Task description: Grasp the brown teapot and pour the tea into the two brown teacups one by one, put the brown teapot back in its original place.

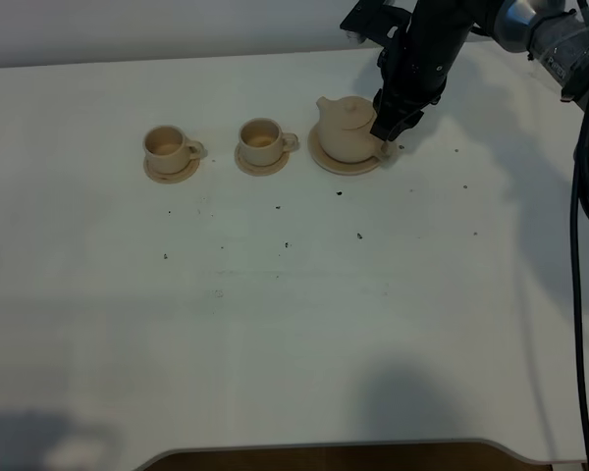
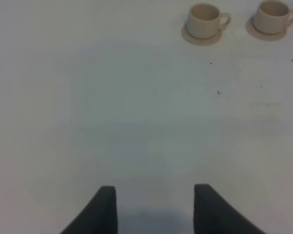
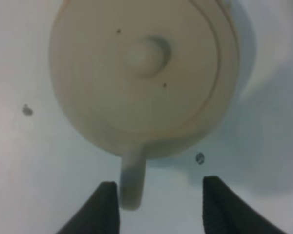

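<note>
Straddling the loop handle (image 3: 133, 180) with fingers spread, not yet pinching, the right pincer (image 1: 391, 132) lines up a pouring grip. The brown teapot (image 1: 346, 126) sits on its saucer (image 1: 324, 163), far on the bench, right of a teacup (image 1: 263, 142). The left pincer (image 2: 154, 207) hangs spread.

It looked like a robot lab: a plain white table (image 1: 294, 324), a black robot arm (image 1: 422, 59) and cables (image 1: 574, 255).

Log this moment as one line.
teapot: on saucer | right end effector: open, by handle | left end effector: open, empty
</note>
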Action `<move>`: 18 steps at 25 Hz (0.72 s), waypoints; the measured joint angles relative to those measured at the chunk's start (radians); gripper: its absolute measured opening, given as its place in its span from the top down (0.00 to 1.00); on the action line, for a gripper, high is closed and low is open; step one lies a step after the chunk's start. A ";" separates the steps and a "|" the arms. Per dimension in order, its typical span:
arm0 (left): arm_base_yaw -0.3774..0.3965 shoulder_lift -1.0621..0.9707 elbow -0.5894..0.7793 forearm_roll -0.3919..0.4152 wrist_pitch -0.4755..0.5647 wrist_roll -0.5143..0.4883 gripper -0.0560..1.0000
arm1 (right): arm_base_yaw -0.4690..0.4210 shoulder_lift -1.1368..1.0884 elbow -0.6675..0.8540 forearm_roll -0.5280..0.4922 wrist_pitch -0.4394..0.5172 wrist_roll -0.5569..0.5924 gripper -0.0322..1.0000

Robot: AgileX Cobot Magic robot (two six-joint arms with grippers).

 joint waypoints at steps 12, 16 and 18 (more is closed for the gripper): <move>0.000 0.000 0.000 0.000 0.000 0.000 0.60 | 0.001 0.015 -0.005 0.029 0.002 0.003 0.59; 0.000 0.000 0.000 0.000 0.000 0.000 0.60 | 0.001 0.028 -0.007 0.029 0.001 0.003 0.59; 0.000 0.000 0.000 0.000 0.000 0.000 0.60 | 0.001 0.035 -0.007 0.028 0.001 0.003 0.59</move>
